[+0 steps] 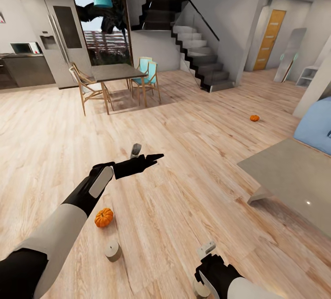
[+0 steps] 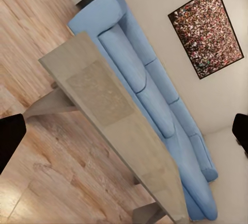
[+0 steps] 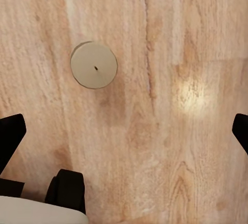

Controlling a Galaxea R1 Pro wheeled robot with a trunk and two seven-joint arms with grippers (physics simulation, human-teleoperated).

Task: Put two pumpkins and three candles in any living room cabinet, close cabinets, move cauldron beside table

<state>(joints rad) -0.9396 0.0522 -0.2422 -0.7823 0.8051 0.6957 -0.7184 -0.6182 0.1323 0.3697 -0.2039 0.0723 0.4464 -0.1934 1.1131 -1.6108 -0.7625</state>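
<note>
While both grippers hang open and empty, a candle point(image 3: 93, 64) stands on the floor point(image 3: 170, 38) below the right gripper point(image 3: 124, 131), and a pumpkin point(image 1: 104, 217) lies near the left arm.

The left arm reaches forward, its gripper point(image 1: 146, 157) level with its 2 fingers spread. The right gripper point(image 1: 205, 262) points down at the floor, fingers apart, empty.

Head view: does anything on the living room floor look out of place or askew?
Yes. Two pumpkins sit loose on the wood floor: a near pumpkin below the left arm and a far pumpkin toward the sofa. A candle beside the near pumpkin stands upright. Nothing looks spilled or broken.
</note>
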